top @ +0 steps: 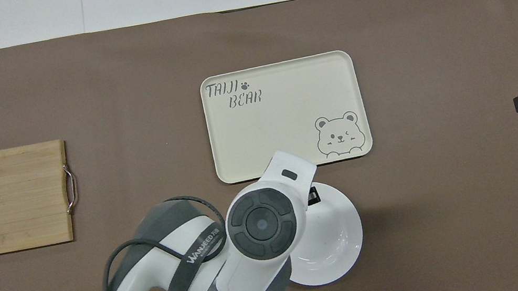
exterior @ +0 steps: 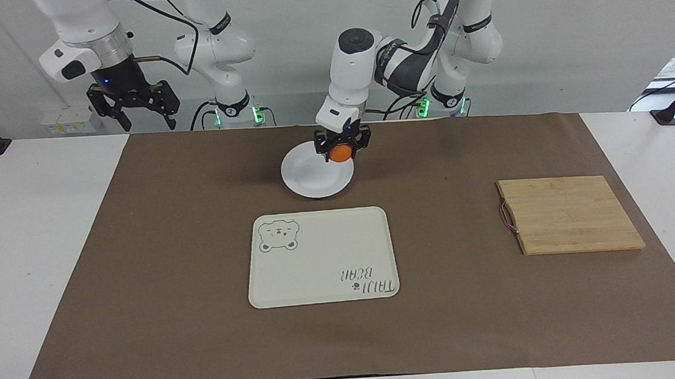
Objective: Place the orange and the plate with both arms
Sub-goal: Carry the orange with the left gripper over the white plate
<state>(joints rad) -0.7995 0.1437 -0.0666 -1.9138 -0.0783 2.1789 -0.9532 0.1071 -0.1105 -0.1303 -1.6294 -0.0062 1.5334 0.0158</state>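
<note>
1. Your orange (exterior: 340, 153) hangs clamped in the left gripper (exterior: 342, 150), over the plate's (exterior: 314, 182) rim toward the left arm's end.
2. Bare brown mat (exterior: 173, 250) lies all around the plate; the bear tray (exterior: 322, 257) sits farther from the robots, the cutting board (exterior: 570, 215) well apart.
3. Your right gripper (exterior: 134, 110) waits raised, jaws spread, empty.
4. Overhead, the left arm hides the orange; only the facing view shows it.

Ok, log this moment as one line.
left pincer: shut on orange, over plate | right pincer: open, waiting | tray: bare
</note>
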